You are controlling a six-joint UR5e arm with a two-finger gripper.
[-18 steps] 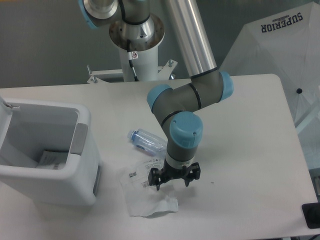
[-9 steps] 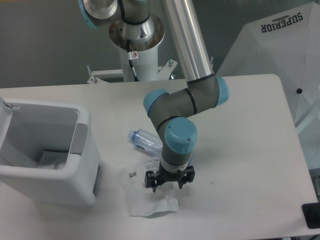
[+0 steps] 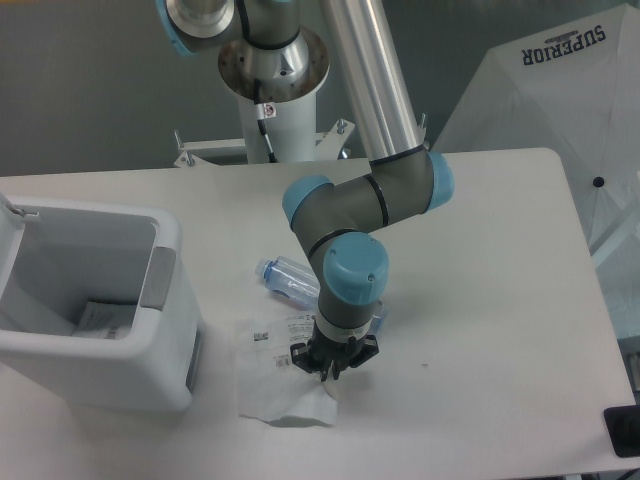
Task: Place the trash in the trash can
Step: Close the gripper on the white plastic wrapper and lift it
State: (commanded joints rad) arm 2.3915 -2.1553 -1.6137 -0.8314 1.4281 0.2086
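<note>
Plastic bag point(image 3: 285, 385) lay flat on the counter point(image 3: 480, 300), right of the trash can point(image 3: 95, 310). Tool point(image 3: 329, 370) pressed down on bag's right edge, fingers drawn together, prob. pinching the film to lift it. Bottle point(image 3: 290, 280) lay on its side just behind, untouched.

the arm point(image 3: 375, 95) is built of smooth silver-grey tubes joined by darker grey elbow housings, each closed with a rounded light blue cap (one cap faces the camera, just above the wrist). its round metal base flange sits on a white pedestal point(image 3: 275, 125) with a thin black cable and a small sticker. the claw point(image 3: 330, 366) is small, black and angular.
</note>
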